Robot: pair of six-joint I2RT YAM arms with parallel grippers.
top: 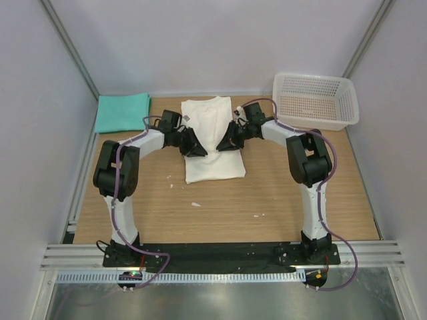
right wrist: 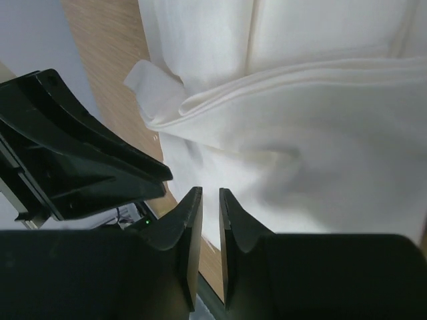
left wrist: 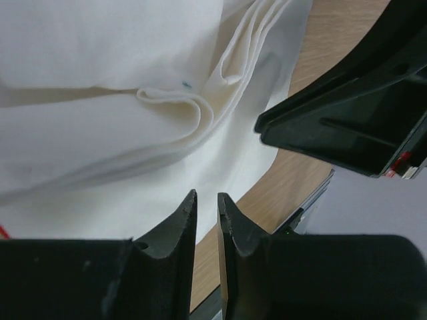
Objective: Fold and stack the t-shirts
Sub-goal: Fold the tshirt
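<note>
The white t-shirt (top: 212, 143) lies in the middle of the table, folded into a long strip, its print almost entirely hidden. Its folded layers show in the left wrist view (left wrist: 100, 133) and the right wrist view (right wrist: 300, 100). The teal-green t-shirt (top: 122, 111) lies folded at the back left. My left gripper (top: 197, 149) hovers over the white shirt's left side. My right gripper (top: 224, 144) hovers over its right side, facing the left one. Both grippers, the left (left wrist: 207, 197) and the right (right wrist: 210, 192), have their jaws nearly together with nothing between them.
A white plastic mesh basket (top: 347, 110) stands at the back right. Grey walls close in the table on three sides. Small white specks lie on the wood in front of the shirt.
</note>
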